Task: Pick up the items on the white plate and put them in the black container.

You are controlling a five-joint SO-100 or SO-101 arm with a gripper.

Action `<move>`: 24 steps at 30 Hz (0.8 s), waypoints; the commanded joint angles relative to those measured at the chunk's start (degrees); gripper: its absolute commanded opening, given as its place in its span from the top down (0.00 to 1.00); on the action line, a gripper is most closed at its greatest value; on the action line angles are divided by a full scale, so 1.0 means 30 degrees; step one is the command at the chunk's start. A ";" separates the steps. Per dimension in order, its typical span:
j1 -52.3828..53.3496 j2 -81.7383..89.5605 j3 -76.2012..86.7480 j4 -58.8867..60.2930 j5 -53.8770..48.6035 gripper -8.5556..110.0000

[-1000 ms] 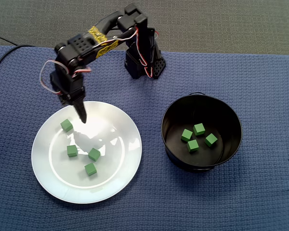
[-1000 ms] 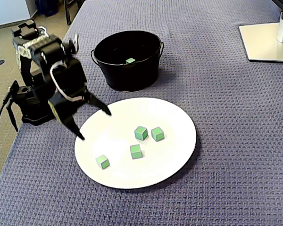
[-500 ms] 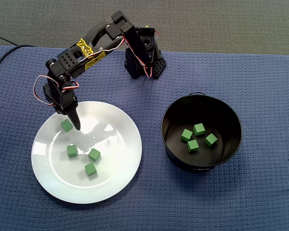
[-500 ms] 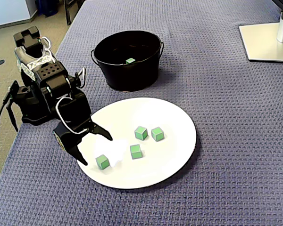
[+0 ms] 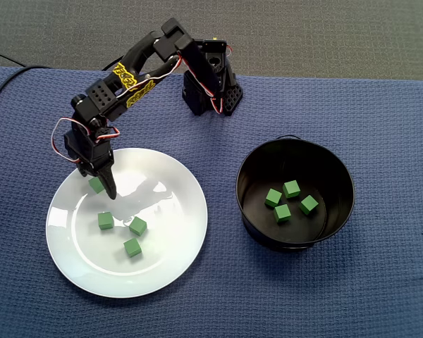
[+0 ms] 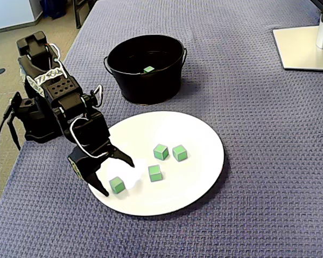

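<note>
The gripper (image 6: 117, 178) has sunk onto the white plate (image 6: 199, 134) — jaws spread, straddling the rim-side green cube (image 6: 117, 185) — so closing comes next.

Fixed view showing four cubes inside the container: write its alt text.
The gripper is lowered over one green cube near the white plate's upper-left edge; three more cubes lie nearby. Right, a black container holds four cubes.
</note>
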 commanded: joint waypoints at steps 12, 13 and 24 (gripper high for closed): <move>0.0205 0.0498 0.2432 -0.2695 -0.1113 0.74; 0.0205 0.0498 0.2520 -0.2695 -0.1172 0.76; 0.0439 0.0762 0.2900 -0.2637 -0.1611 0.89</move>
